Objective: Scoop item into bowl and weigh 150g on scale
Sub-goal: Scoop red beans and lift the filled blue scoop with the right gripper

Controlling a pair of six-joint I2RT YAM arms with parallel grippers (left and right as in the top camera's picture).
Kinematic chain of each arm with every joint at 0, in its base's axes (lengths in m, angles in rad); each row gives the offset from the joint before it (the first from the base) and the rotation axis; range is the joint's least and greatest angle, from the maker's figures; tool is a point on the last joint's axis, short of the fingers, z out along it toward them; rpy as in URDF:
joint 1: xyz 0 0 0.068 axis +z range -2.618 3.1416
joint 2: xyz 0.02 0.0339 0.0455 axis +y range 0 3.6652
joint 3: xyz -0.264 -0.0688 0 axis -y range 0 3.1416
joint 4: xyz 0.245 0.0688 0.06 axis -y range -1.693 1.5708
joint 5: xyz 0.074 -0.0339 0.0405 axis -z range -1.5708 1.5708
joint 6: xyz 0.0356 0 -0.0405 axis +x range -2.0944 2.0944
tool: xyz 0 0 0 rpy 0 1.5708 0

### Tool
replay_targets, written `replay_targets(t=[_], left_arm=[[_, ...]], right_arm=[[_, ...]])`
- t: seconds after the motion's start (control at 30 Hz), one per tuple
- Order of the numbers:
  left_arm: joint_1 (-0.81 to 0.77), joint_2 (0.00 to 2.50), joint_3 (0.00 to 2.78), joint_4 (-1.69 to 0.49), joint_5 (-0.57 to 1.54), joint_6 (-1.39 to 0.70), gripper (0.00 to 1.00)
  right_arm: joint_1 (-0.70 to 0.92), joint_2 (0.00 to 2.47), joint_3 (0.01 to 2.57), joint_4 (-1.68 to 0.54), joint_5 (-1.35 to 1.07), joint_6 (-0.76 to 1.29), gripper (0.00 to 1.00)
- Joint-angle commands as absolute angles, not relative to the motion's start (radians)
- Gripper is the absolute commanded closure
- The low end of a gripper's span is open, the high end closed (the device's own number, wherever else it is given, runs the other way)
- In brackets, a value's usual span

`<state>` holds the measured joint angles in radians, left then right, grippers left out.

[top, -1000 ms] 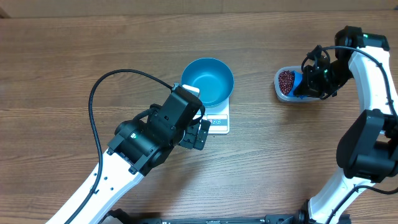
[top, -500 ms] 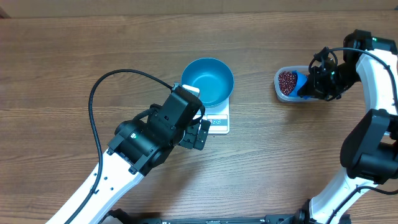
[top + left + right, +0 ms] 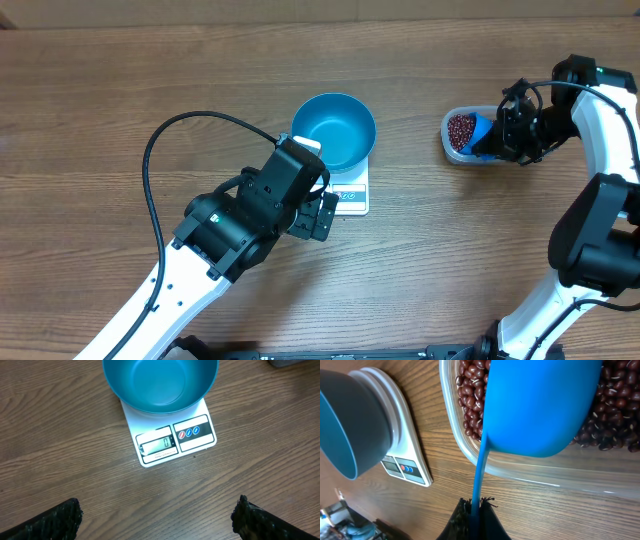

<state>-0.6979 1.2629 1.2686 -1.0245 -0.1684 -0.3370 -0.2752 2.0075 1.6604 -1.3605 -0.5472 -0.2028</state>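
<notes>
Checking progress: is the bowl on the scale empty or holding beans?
Empty. The bowl shows only bare blue inside, and the scale display reads zero.

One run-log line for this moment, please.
stage: at tub, nothing transferred | bowl: empty, on scale | right gripper: shut on scoop, held over beans in tub | left gripper: open, empty, near scale

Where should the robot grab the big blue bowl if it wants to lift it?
The bowl sits upright and empty on the scale, and its round body looks too wide to squeeze. So it should probably pinch the thin rim on the display side, coming straight down, one finger inside and one outside. The open left gripper is closest.
</notes>
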Motion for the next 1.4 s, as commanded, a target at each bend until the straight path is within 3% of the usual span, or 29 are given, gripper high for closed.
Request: replay_targets(t=[0.0,0.37,1.37], left_arm=[[-0.692,1.250,1.272,-1.021,-0.166,-0.340,0.00],[-0.692,1.250,1.272,-1.021,-0.166,-0.340,0.00],[-0.692,1.250,1.272,-1.021,-0.166,-0.340,0.01]], right_arm=[[-0.305,2.006,1.650,-1.350,-0.643,-0.215,0.96],[-0.379,2.006,1.649,-1.375,-0.676,-0.242,0.96],[-0.382,2.007,1.560,-1.341,-0.833,-0.312,0.96]])
